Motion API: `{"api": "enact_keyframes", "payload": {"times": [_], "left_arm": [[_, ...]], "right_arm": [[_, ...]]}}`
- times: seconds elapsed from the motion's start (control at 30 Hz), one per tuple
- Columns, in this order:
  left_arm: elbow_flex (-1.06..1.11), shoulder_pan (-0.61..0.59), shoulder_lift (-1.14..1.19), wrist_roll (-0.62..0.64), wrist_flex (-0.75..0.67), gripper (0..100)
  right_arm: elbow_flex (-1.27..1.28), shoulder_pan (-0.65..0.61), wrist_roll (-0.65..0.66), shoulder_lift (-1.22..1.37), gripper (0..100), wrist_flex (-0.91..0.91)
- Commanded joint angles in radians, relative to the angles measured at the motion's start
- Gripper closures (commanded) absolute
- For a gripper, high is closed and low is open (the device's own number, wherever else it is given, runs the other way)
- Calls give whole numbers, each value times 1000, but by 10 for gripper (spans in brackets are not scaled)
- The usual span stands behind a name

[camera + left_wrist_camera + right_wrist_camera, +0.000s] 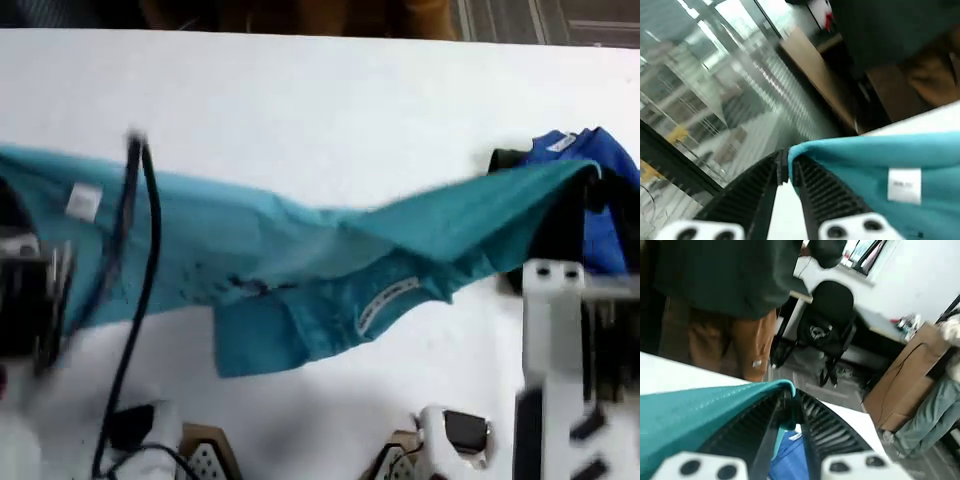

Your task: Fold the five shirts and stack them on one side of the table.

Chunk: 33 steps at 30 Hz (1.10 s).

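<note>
The left end of the teal shirt (300,260) runs off the frame edge in the high view, and both arms there are blurred. The blue shirt (603,205) lies at the far right of the tabletop (330,110), partly covered by the teal cloth and the right arm and cut off by the frame, so its folds cannot be made out. A black cable (142,250) crosses in front of the teal shirt's left part. The teal shirt is stretched side to side, its long axis running across the tabletop between the two arms. Its ends are raised and its middle sags, with a flap hanging toward the near edge. A white label (83,201) sits near its left end. The left gripper (788,162) has its fingers closed tight on one edge of the teal cloth, just beside that label. The right gripper (788,401) has its fingers pinched on the opposite end, above the blue shirt. A broad bare band of tabletop lies beyond the shirt toward the far edge. The near edge carries the arm bases (420,450).
</note>
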Motion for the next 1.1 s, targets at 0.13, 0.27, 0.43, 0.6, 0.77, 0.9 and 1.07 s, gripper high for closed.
{"api": "enact_keyframes", "payload": {"times": [0.13,0.27,0.43,0.6,0.77,0.9,1.07], "left_arm": [[-12,-9,-87,72,15,976],[88,-9,-94,109,15,976],[225,-8,-92,132,11,976],[346,54,-87,144,6,976],[473,117,-87,144,-64,976],[590,117,-87,146,-164,976],[728,115,-87,146,-272,976]], "right_arm": [[-23,176,0,-107,981,-28],[-23,189,-5,-125,981,-45],[-15,189,-14,-104,981,-70],[-14,183,-68,-30,981,-67],[-14,183,-138,51,981,-70],[-14,140,-146,113,981,-70],[-14,25,-146,171,981,-65]]}}
